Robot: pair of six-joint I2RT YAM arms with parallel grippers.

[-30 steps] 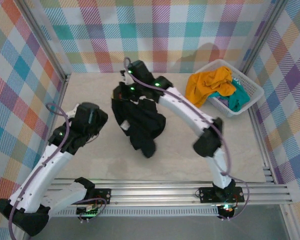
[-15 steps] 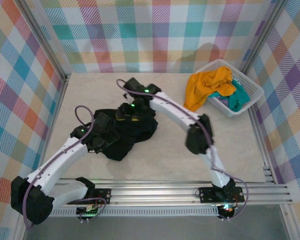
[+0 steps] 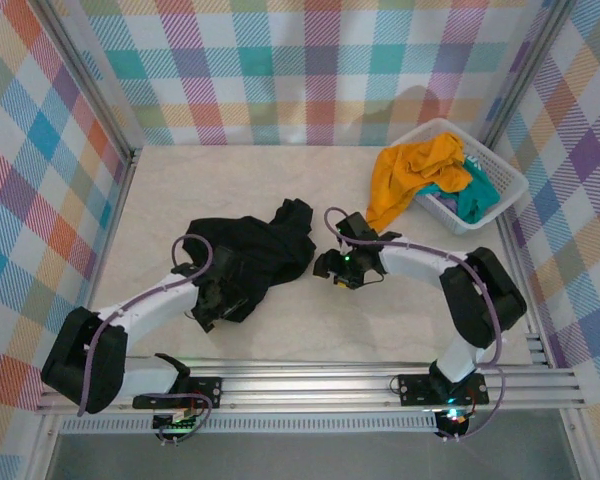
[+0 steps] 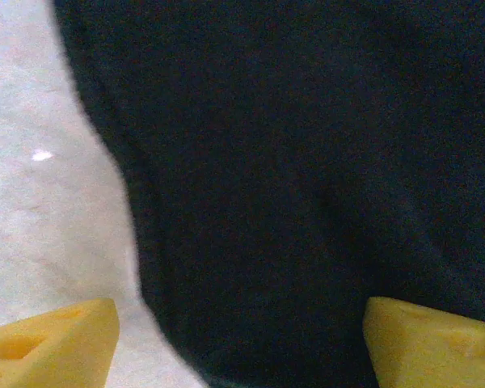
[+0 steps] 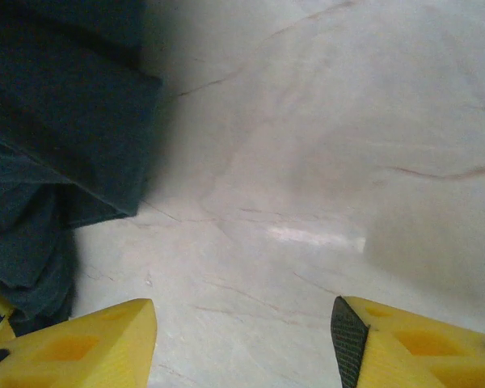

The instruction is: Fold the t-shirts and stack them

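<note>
Black cotton t-shirt (image 3: 255, 250) is down on the pale marble-look bench (image 3: 400, 320), lying well to the left of the white plastic lattice basket (image 3: 492, 190) as a rumpled heap w/ one sleeve or corner poking toward the back wall. A sec ago it hung bunched in the air from the right claw (image 3: 330, 265); half a sec ago both arms were bringing it down. Now both have let go. The right claw is released, jaws apart over bare bench, sitting btwn the shirt and the basket; its wrist view shows yellow fingertips (image 5: 73, 347) w/ nothing in the gap and the shirt's edge off to one side. The left claw (image 3: 218, 297) is at the shirt's near edge, on the side away from the basket, also released: its fingertips (image 4: 48, 339) stand wide w/ black cloth beyond them but nothing pinched. The orange-yellow t-shirt (image 3: 415, 170) is draped over the basket rim and the teal t-shirt (image 3: 470, 198) is inside it, both unfolded. So the lay-down is done, but prob. not well enough: the cloth is creased and overlapped, not flat. No fold made yet. Next job is likely re-gripping edges to spread it out.
</note>
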